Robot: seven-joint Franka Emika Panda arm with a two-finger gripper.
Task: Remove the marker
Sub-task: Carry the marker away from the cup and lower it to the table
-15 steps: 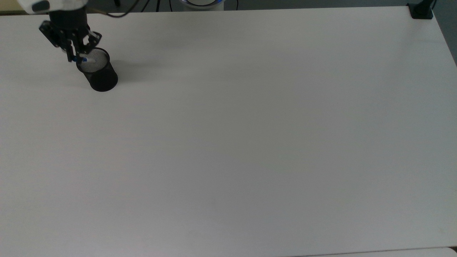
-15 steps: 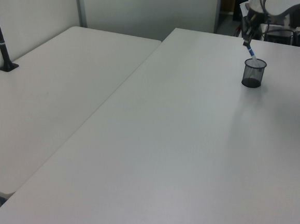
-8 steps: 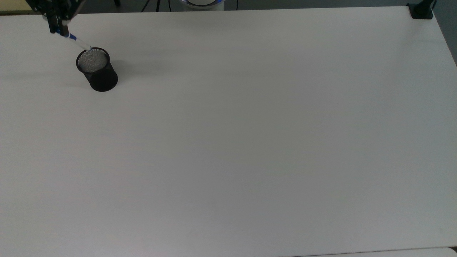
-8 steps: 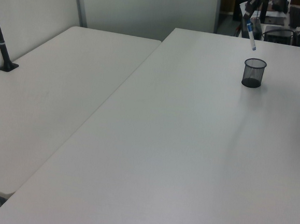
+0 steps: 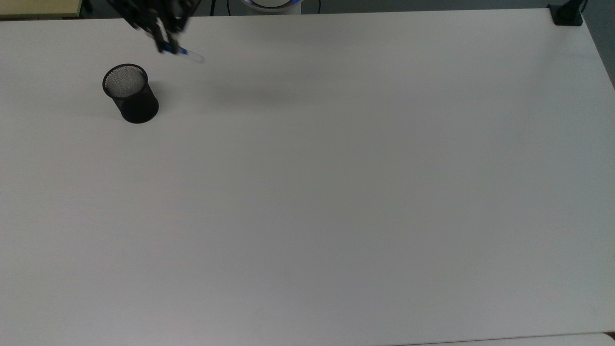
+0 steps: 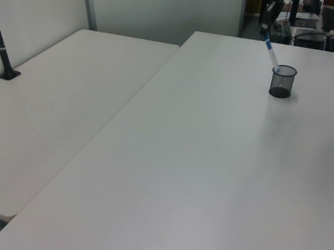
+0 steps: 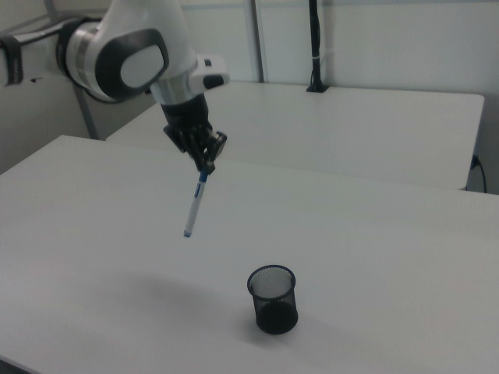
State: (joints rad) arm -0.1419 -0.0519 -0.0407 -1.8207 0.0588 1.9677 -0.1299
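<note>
One marker (image 7: 196,201) hangs from the gripper (image 7: 206,165), whose jaws are clamped on its upper, blue end; you see the white barrel slant down below the jaws to a free lower tip in open air. In the right view, the black mesh cup (image 7: 273,299) stands well below the jaws and off to the right view's right, upright on the white table (image 7: 374,257), with nothing showing inside it. In the top view, the gripper (image 5: 162,39) and marker (image 5: 185,52) lie toward the top view's right of the cup (image 5: 130,94), clear of its rim. In the left view, the marker (image 6: 270,52) overlaps the cup (image 6: 282,81) along the line of sight, so you cannot judge clearance there. By these pictures, you may count the extraction as done: the marker is out of the cup and held aloft. What probably remains is to carry it to a spot on the table, lower it and part the jaws.
</note>
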